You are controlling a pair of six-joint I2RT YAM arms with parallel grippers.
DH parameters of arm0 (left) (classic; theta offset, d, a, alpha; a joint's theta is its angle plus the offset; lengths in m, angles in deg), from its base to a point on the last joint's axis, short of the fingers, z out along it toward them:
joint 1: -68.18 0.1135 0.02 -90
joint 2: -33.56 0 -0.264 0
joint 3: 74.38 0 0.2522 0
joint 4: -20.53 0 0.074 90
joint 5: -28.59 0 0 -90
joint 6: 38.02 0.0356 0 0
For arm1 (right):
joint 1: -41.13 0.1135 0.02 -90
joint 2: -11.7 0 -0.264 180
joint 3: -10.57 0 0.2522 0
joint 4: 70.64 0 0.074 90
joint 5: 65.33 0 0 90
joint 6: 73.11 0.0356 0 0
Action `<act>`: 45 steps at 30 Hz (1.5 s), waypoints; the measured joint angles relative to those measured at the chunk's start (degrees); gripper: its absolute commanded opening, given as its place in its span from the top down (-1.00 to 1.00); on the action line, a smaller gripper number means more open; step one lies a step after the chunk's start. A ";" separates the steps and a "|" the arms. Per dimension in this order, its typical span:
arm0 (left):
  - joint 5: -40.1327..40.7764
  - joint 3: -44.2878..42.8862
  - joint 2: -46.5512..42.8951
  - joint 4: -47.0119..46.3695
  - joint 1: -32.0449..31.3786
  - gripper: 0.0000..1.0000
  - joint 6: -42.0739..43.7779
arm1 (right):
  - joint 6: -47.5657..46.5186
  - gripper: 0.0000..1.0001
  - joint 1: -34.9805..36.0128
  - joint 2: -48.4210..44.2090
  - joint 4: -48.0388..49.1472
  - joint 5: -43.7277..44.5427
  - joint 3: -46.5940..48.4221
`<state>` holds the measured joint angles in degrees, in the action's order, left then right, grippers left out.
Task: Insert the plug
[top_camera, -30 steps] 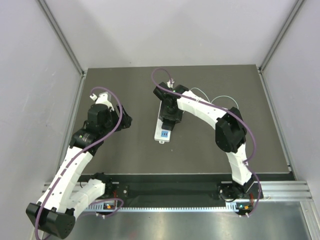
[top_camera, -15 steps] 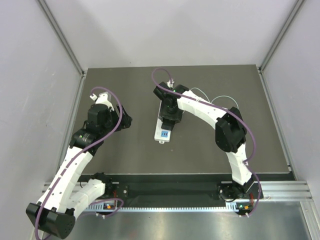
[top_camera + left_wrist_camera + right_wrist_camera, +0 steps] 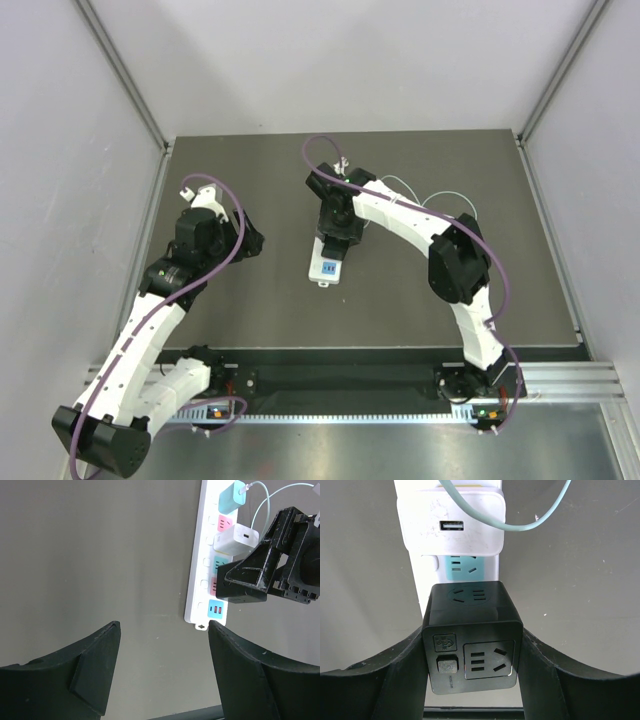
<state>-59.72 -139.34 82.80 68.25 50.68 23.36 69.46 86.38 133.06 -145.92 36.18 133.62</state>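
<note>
Grey-walled enclosure point(image 3: 60, 150), dark matte table point(image 3: 250, 310). Long white power strip point(image 3: 197, 590) flat mid-table. Left gripper point(image 3: 165, 627) spread wide, holding nothing, hovering short of strip's near end. Right gripper point(image 3: 472, 630) clamped on black cube adapter point(image 3: 475, 610) over strip. Teal plug point(image 3: 232, 496): small, boxy, smooth, sitting on strip's far end, just beyond white block point(image 3: 235, 537).

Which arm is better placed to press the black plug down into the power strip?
Right. The right gripper is shut on the black plug, directly over the power strip and its sockets. The left gripper is open and empty, off to the side of the strip.
</note>
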 measured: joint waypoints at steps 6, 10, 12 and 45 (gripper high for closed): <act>-0.13 0.00 0.00 0.00 0.00 -0.51 0.00 | 0.00 1.00 0.00 -0.02 -0.02 -0.07 -0.02; -0.35 0.00 0.00 0.00 0.00 -0.51 0.00 | 0.00 1.00 0.00 -0.11 0.00 -0.11 -0.11; -0.33 0.00 0.00 0.00 0.00 -0.51 0.00 | 0.00 1.00 0.02 -0.11 0.00 -0.20 -0.11; -0.35 0.00 -0.02 0.00 0.00 -0.51 -0.02 | -1.68 1.00 0.28 0.83 -4.02 -0.02 4.81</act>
<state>-60.07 -139.34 82.77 68.25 50.68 23.34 67.78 86.67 133.89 -149.94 36.16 138.43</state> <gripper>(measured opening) 0.757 0.595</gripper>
